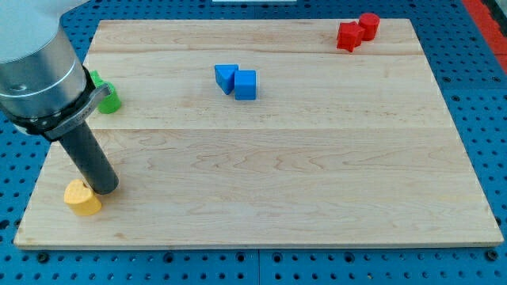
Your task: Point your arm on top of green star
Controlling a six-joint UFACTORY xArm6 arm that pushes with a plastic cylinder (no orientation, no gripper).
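Note:
My tip [104, 188] rests on the wooden board [261, 158] near its lower left corner, touching the right side of a yellow heart-shaped block [81, 198]. Green blocks [106, 96] sit at the board's left edge, partly hidden behind my arm's grey body; their shapes cannot be made out, so I cannot tell which is the star. My tip is well below the green blocks.
A blue triangular block [226, 77] and a blue cube [245, 85] touch each other at the upper middle. A red star-like block [349, 36] and a red cylinder [369, 24] sit together at the top right. A blue pegboard surrounds the board.

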